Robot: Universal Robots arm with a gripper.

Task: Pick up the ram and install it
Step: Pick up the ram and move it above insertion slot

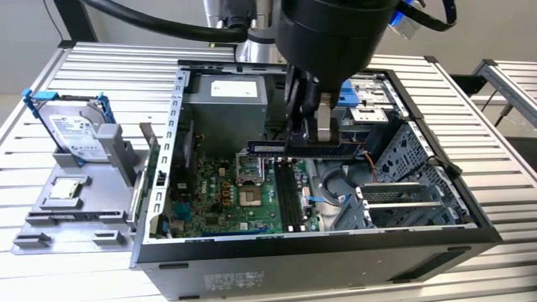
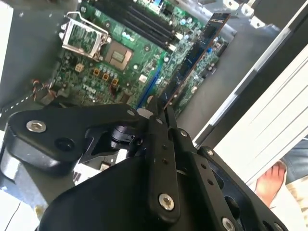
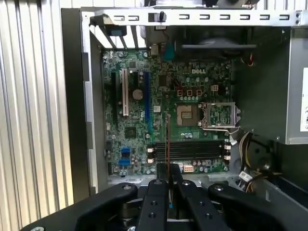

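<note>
Jaws seemingly tight around the ram (image 2: 191,61)

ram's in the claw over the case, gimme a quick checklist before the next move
1. Grip: claw shut on the ram: ok.
2. Ram over the open case, above the board: ok.
3. Slots free of other sticks: ok, they look empty.
4. Ram in line with the slots: not ok, it lies across them.
5. Latches open: cannot tell.
6. Ram seated: not ok, it is held clear of the board.
</note>
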